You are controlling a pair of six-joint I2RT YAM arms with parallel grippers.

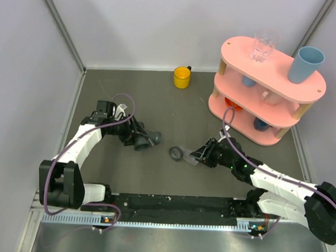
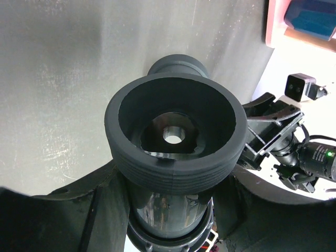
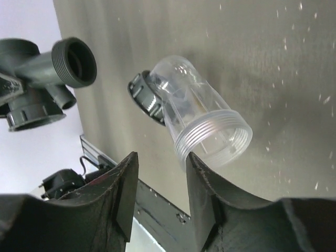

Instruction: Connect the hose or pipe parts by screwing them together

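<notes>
Left end effector point(image 1: 135, 138) grips T-fitting point(image 1: 147, 139); right end effector point(image 1: 196, 155) parted, clear piece point(image 1: 181, 155) just ahead; shelf point(image 1: 277, 70) beyond.

Grey table point(image 1: 158, 100) — bearing yellow cup point(image 1: 182, 77), pink shelf point(image 1: 279, 75), clear tubular piece point(image 1: 182, 155).

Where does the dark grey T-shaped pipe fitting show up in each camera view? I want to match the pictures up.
Top external: the T-shaped fitting sits left of centre, in the lower half.
Left wrist: it fills the centre, with a ribbed round end facing the camera.
Right wrist: it is in the upper left corner.
Shared landmark: the grey table lies behind the fitting in all three views.
</notes>
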